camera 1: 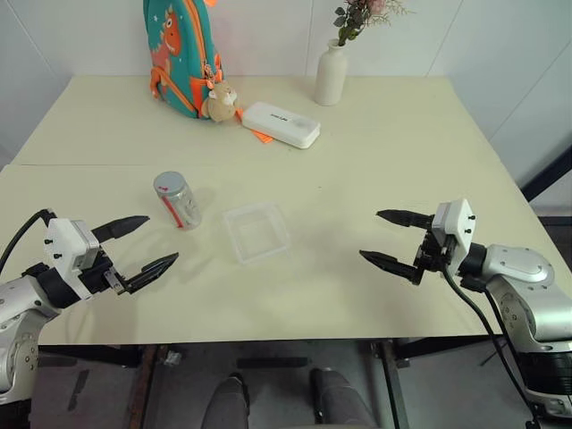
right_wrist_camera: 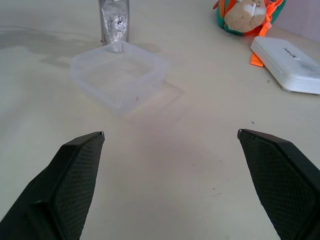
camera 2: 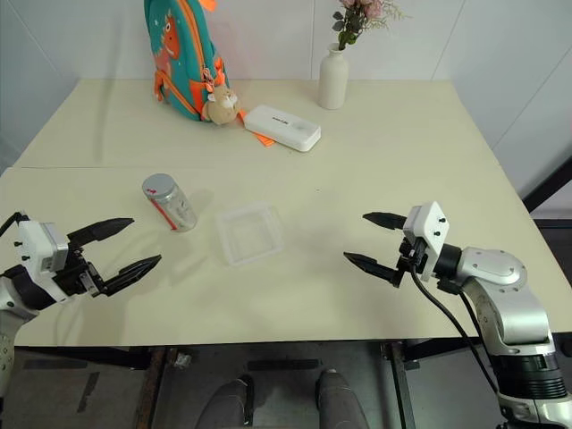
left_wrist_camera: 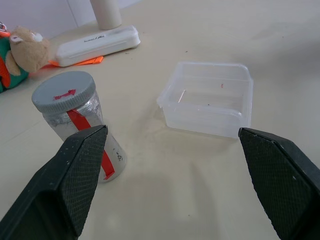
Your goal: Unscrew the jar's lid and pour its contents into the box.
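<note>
The small clear jar (camera 1: 179, 202) with a red strip label stands upright on the table, left of centre. Its grey lid (left_wrist_camera: 64, 91) with a small red mark sits on top of it. The contents are too small to make out inside the jar. Just right of the jar lies the shallow clear box (camera 1: 256, 231), nothing visible in it. My left gripper (camera 1: 141, 243) hovers open near the table's front left, short of the jar. My right gripper (camera 1: 390, 239) hangs open at the front right, well apart from the box, its fingers wide with nothing between them.
A white oblong case (camera 1: 281, 124) with an orange scrap lies farther back. A teal backpack with a small plush toy (camera 1: 183, 55) and a white vase (camera 1: 331, 74) of flowers stand at the table's far edge. A seam runs across the table behind the jar.
</note>
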Tool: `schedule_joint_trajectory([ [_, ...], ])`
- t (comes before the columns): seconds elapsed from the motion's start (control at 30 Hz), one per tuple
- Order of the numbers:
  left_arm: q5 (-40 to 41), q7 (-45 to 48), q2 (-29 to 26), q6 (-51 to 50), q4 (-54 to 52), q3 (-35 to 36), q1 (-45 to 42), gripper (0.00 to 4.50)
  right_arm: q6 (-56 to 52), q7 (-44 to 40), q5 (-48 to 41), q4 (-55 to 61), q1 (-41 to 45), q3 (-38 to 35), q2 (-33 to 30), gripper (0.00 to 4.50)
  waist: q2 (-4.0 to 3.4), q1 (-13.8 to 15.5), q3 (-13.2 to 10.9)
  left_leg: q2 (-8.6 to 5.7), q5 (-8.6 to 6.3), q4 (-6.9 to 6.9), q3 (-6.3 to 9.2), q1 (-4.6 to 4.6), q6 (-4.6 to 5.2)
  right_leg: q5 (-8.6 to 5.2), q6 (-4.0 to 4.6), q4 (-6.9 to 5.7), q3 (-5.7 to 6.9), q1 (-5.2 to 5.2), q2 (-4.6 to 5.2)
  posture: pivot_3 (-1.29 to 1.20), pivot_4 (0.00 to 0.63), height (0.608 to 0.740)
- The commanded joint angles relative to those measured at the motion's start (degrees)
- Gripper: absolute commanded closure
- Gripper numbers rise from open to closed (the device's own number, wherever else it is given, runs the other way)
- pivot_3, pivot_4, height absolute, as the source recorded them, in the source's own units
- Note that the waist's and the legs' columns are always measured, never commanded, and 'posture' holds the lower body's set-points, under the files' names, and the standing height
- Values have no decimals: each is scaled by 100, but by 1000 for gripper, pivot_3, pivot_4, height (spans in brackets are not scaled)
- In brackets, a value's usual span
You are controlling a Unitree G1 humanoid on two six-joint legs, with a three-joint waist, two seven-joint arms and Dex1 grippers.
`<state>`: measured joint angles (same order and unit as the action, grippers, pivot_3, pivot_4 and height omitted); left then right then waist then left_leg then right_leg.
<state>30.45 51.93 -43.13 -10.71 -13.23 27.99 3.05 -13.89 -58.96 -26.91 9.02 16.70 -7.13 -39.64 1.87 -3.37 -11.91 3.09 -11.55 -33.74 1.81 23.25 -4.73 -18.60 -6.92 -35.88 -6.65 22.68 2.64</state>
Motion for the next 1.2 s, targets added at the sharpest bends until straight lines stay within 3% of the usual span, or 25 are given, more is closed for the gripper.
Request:
schedule_joint_trajectory([
  [0.03,-4,-122,63,107,-258,144,126,26,-1,-98,-150,129,148,4,8,0,0,1,0,0,0,0,0,0,0,0,0,0,0,0,0,0,150,740],
  [0.27,-88,-1300,727,-199,-922,464,735,26,17,-307,-116,-277,856,464,383,0,0,-27,0,10,-12,-9,-10,-2,4,6,-11,-1,-6,0,-6,0,150,740],
  [0.5,-431,-2995,1601,-717,-1429,-10,268,26,-131,-297,-252,-337,1701,779,980,0,2,23,1,10,-12,-37,-5,-1,4,18,-29,-8,-7,-11,-11,0,150,740],
  [0.77,-919,-3094,1664,-72,-381,-276,-305,26,-302,-52,-360,54,2062,888,1393,0,3,17,1,12,-16,-33,-6,-1,2,24,-38,-8,-5,-6,-15,0,150,740],
  [0.93,-1175,-2974,1616,322,596,-578,-1112,26,-434,-21,-361,176,2178,898,1359,0,4,30,2,10,-16,-34,-6,0,1,29,-47,-6,-4,-8,-13,0,150,740],
  [1.0,-1221,-2887,1632,458,881,-707,-1372,26,-484,44,-376,271,2176,865,1341,0,5,29,3,10,-19,-34,-6,1,2,58,-101,-6,-3,-8,-13,0,150,740],
  [1.2,-1300,-2692,1649,725,1536,-965,-1866,26,-588,275,-410,596,2030,844,1358,0,4,9,3,15,-35,-27,-6,2,-4,58,-103,-8,0,-3,-17,0,150,740],
])
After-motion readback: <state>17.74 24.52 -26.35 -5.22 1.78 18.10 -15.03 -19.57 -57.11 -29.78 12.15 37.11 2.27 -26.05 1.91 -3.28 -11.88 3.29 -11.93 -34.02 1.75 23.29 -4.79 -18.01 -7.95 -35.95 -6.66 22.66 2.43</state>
